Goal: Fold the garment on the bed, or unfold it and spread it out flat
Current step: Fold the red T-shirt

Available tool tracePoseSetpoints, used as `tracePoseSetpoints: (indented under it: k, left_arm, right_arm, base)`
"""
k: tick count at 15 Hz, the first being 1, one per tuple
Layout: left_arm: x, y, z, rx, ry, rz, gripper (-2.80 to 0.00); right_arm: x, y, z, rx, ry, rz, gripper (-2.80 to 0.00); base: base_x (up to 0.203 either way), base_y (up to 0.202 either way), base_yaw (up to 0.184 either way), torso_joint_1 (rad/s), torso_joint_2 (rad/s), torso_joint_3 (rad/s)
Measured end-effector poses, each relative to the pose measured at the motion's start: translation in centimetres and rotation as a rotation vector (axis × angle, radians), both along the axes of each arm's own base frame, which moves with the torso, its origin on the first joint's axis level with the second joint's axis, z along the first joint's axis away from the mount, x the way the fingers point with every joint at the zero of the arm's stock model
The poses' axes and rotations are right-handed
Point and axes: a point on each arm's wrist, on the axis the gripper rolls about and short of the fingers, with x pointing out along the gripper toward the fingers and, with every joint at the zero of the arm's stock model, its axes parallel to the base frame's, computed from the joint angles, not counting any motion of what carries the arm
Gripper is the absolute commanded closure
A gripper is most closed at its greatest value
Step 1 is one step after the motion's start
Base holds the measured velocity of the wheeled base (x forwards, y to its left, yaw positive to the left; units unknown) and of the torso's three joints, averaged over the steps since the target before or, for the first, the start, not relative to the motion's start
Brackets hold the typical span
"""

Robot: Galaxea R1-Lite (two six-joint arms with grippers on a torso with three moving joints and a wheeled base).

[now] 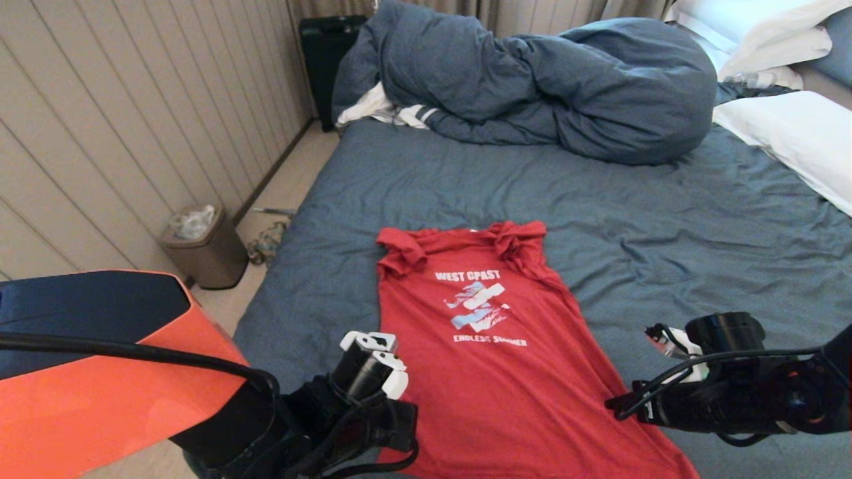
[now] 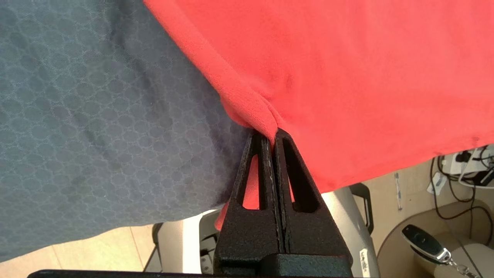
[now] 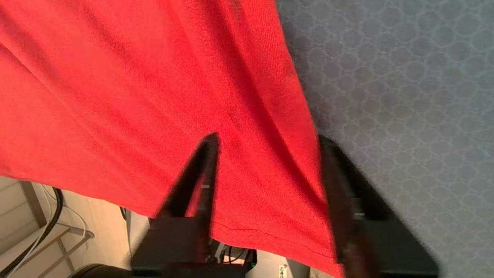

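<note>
The garment (image 1: 492, 372), a red T-shirt with white lettering, lies chest-up on the bed (image 1: 665, 219), with its sleeves bunched at the far end and its hem hanging over the near edge. My left gripper (image 2: 271, 133) is shut on a fold at the shirt's near left edge (image 2: 347, 77). My right gripper (image 3: 268, 137) is open, and the shirt's near right hem corner (image 3: 154, 96) lies between its two spread fingers. In the head view only the left arm (image 1: 369, 362) and the right arm (image 1: 725, 379) show, flanking the hem.
A bunched blue-grey duvet (image 1: 566, 86) fills the far end of the bed, with a white striped cloth (image 1: 393, 113) beside it and white pillows (image 1: 792, 133) at the right. A small bin (image 1: 203, 243) stands on the floor by the panelled wall.
</note>
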Motion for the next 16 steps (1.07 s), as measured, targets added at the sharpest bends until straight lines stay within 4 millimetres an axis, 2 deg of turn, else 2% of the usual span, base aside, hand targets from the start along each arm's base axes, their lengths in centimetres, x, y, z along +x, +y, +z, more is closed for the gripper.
tracePoseSetpoints:
  k: [8, 16]
  left_arm:
    - [-0.4, 0.5, 0.3, -0.002, 0.007, 0.007, 0.00]
    - [-2.9, 3.3, 1.5, 0.005, 0.019, 0.013, 0.00]
  right_arm:
    - [-0.9, -0.1, -0.1, 0.001, 0.016, -0.003, 0.00]
    - [-4.6, -0.2, 0.5, -0.003, 0.033, -0.012, 0.00]
  base:
    - [0.000, 0.000, 0.000, 0.000, 0.00, 0.000]
    - [0.000, 0.000, 0.000, 0.000, 0.00, 0.000]
